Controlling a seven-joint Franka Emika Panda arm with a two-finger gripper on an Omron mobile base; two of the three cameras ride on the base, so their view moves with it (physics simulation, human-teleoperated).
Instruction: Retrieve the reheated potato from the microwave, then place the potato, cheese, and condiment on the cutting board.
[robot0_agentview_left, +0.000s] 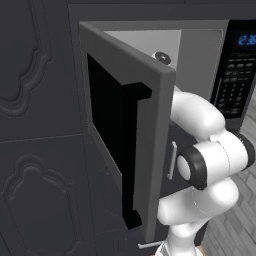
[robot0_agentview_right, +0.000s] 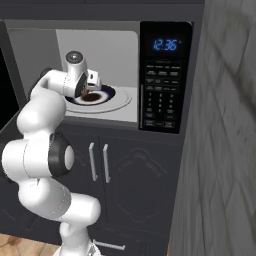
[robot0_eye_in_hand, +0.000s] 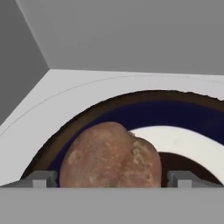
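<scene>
The microwave stands open, its door swung out to the left. Inside, the brown potato lies on a dark round plate with a white ring inside its rim. My gripper reaches into the cavity and is open, with one fingertip on each side of the potato, close to it. From the right base view the hand points down at the potato, with the gripper just above the plate. The cheese, condiment and cutting board are out of view.
The open door and its black bar handle stand close to the arm's left side. Dark cabinet doors with two vertical handles lie below the microwave. A grey wall closes off the right.
</scene>
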